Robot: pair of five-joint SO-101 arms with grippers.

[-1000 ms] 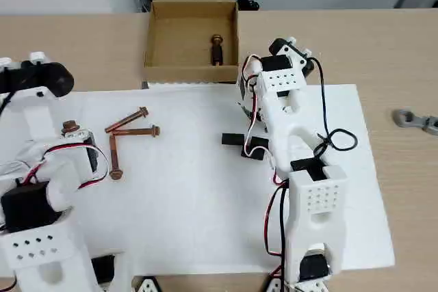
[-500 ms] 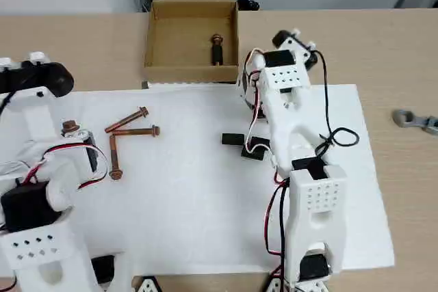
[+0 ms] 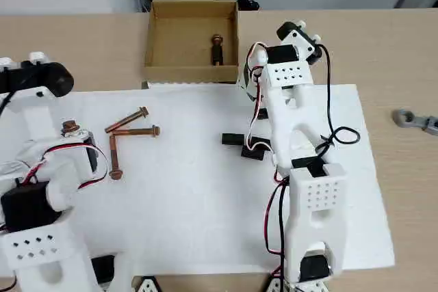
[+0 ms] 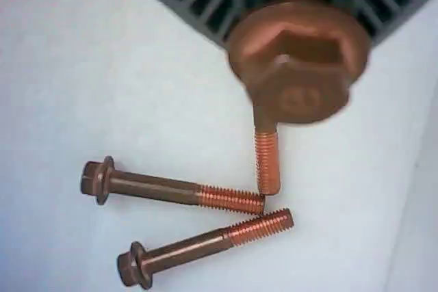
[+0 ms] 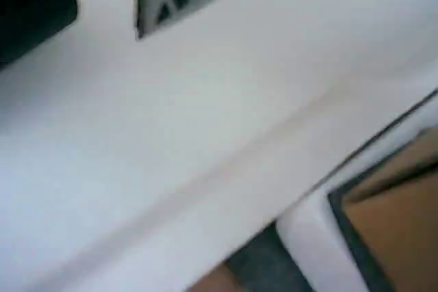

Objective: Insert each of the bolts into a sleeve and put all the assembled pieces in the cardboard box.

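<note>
Left pincer (image 3: pixel 71 132), at nine o'clock on the white sheet (image 3: pixel 191 203), is clenched on the held bolt (image 4: pixel 298 59), head up and threaded end hanging just above the sheet. The grip seems to sit high on the shank, though the wrist view is too close to be sure, so a sideways knock could swing the bolt off vertical, and it would then meet a sleeve's mouth crooked and jam on its threads.

Towards three o'clock from that pincer, the loose bolts (image 3: pixel 135 131) lie bunched with their ends close together or touching. Lowering onto one could roll its neighbours away or trap two at once.

At twelve o'clock stands the cardboard box (image 3: pixel 154 39), with one assembled piece (image 3: pixel 217 48) lying inside near its right wall. A later drop made too near the rim could bounce a piece back out.

Near the sheet's centre, the sleeves (image 3: pixel 233 139) lie well apart from the held bolt, and one is partly under the right arm. That arm or its wires could drag a sleeve as it shifts, and two arms meeting there could collide.

The right pincer (image 3: pixel 246 80) sits just beside the box's five o'clock corner. Whether it is released or clenched cannot be told. A careless swing there could clip the box wall.

At three o'clock, off the sheet, a metal tool (image 3: pixel 413 119) rests on the table (image 3: pixel 397 52).
</note>
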